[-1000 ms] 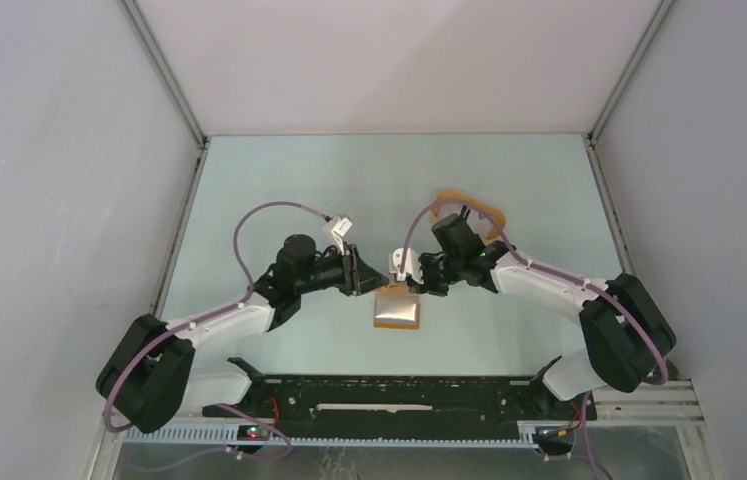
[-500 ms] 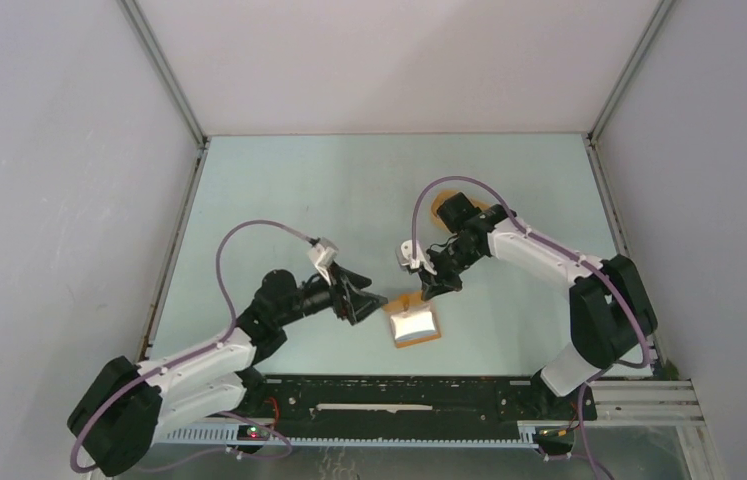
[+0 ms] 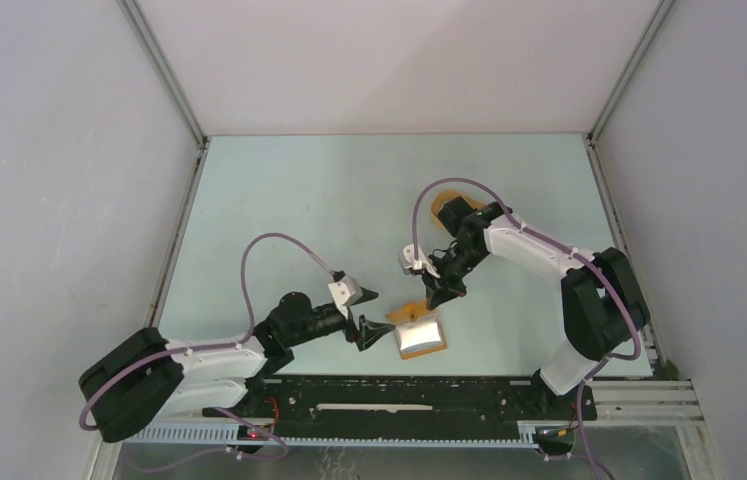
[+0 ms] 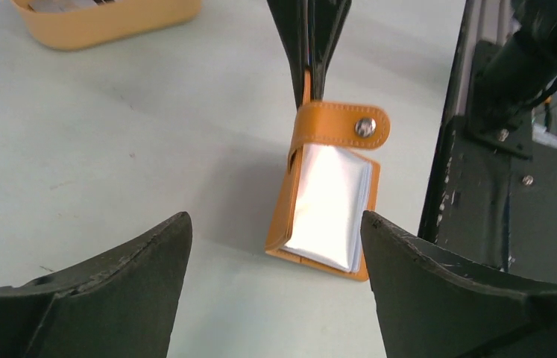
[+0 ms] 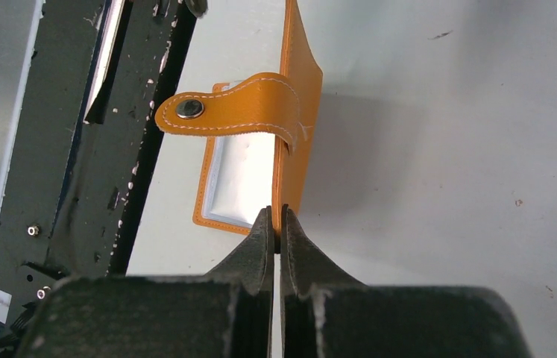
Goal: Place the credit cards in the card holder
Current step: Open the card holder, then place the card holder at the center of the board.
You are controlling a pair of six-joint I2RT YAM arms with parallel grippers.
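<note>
my right gripper [image 5: 276, 224] pinched on the upright cover of the card holder [image 5: 302, 112], snap tab [image 5: 238, 112] curling left over whitish plastic card sleeves, black rail [image 5: 104, 134] far left, pale table [image 5: 447, 149] beneath

Robot lab test cell — plain white panel walls [image 3: 39, 180] in aluminium framing [image 3: 162, 70], pale green tabletop [image 3: 299, 190], robot arms [image 3: 211, 352] bolted to a black rail [image 3: 399, 385], slotted cable duct [image 3: 399, 438] along the near edge.

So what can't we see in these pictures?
- How many credit cards sit in the card holder: in the left wrist view only a whitish top sleeve shows, and the rest lies underneath.
- What is in the orange tray: the left wrist view cuts it off at the top edge, and from above the right arm covers most of it.
</note>
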